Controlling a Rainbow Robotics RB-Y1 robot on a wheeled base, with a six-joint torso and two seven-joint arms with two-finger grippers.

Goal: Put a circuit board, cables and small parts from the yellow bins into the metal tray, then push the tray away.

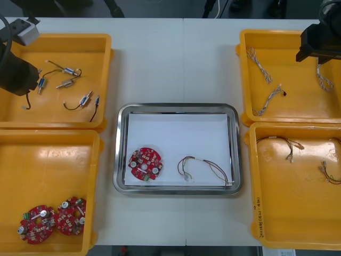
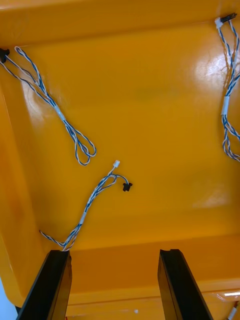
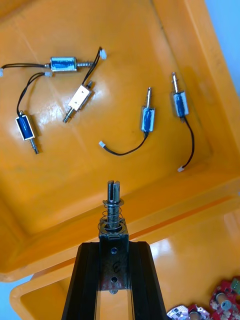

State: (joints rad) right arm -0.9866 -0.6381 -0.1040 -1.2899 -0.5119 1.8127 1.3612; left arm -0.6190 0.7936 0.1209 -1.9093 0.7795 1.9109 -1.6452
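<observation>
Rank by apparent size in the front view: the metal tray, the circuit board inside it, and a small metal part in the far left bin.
Largest to smallest:
metal tray
circuit board
small metal part

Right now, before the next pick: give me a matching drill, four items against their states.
Items:
1. left pincer
2. right pincer
3. tray
4. near left bin

States:
A. open, over blue-white cables
B. contains one board and one cable
C. shut on a small part
D. contains two boards

Pairs: 1-C, 2-A, 3-B, 4-D.
</observation>
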